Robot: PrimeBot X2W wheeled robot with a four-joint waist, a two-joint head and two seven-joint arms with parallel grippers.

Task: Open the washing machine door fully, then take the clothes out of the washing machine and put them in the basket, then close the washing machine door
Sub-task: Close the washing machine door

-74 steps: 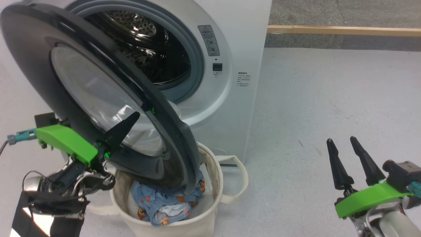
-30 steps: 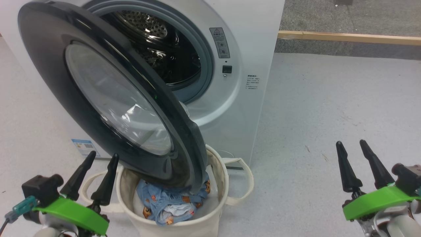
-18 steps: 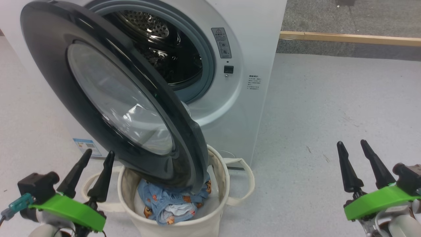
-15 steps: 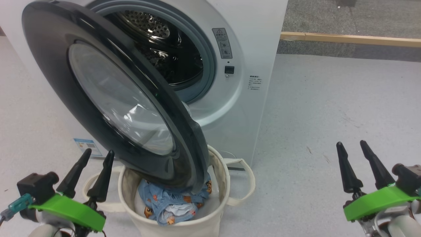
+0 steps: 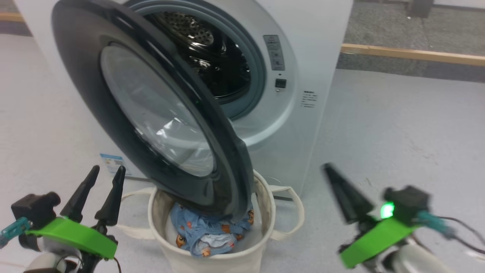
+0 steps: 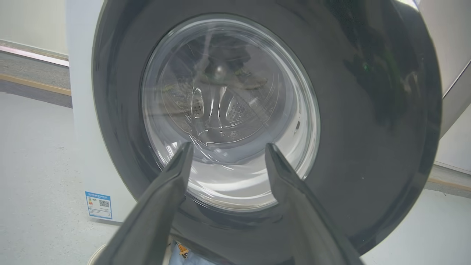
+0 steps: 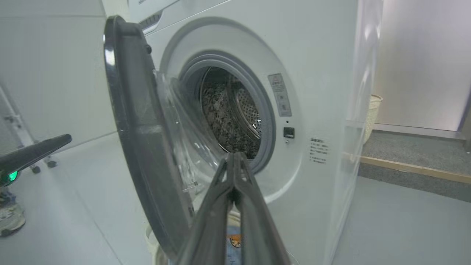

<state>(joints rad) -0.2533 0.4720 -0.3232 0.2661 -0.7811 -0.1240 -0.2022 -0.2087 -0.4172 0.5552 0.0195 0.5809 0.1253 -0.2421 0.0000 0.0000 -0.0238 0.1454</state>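
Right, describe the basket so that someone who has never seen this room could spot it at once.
Find the big white front-loading washing machine with its round black-rimmed glass door standing open. On the floor under that door's lower edge stands a round cream canvas basket with looped strap handles. It alone holds a light blue garment printed with orange-brown bear faces.

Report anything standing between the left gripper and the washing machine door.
Nothing visible does: the open left gripper faces the washing machine door directly. The basket sits lower, under the door's bottom rim.
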